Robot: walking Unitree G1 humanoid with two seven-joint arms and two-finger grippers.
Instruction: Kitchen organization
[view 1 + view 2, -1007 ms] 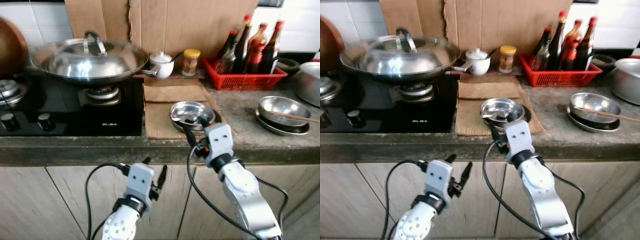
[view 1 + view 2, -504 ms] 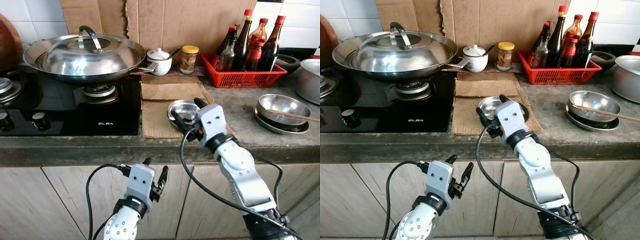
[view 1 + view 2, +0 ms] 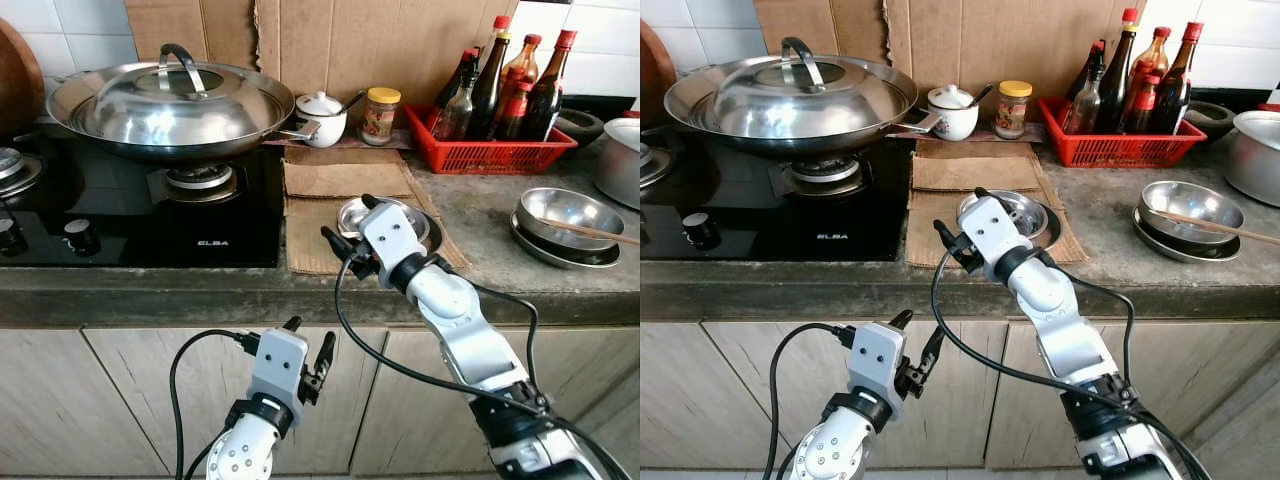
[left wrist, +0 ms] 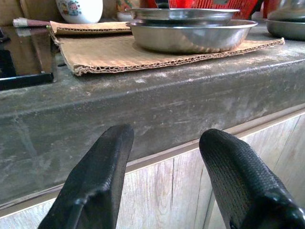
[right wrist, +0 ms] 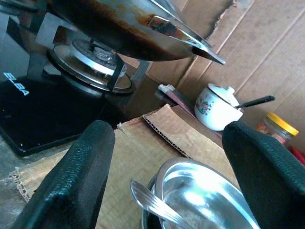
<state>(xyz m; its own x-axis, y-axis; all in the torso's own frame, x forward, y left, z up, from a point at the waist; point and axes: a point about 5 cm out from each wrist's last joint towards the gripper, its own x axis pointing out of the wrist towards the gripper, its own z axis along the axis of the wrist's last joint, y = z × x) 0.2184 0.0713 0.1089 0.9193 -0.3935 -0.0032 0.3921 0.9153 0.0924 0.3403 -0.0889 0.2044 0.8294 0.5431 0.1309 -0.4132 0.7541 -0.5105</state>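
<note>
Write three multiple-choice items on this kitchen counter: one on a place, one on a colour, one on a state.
1. Where does the wok stand?
A. on the gas hob
B. in the red basket
C. on the cardboard mat

2. What colour is the lid of the small jar beside the white pot?
A. blue
B. yellow
C. black

3. How is the right claw?
A. shut on a spoon
B. shut on a bottle
C. open above the steel bowl

Answers:
1 A: the wok sits over a burner of the gas hob.
2 B: the small jar beside the white pot has a yellow lid.
3 C: the right claw has its fingers spread, with the steel bowl on the cardboard mat beneath, and nothing held.
</note>
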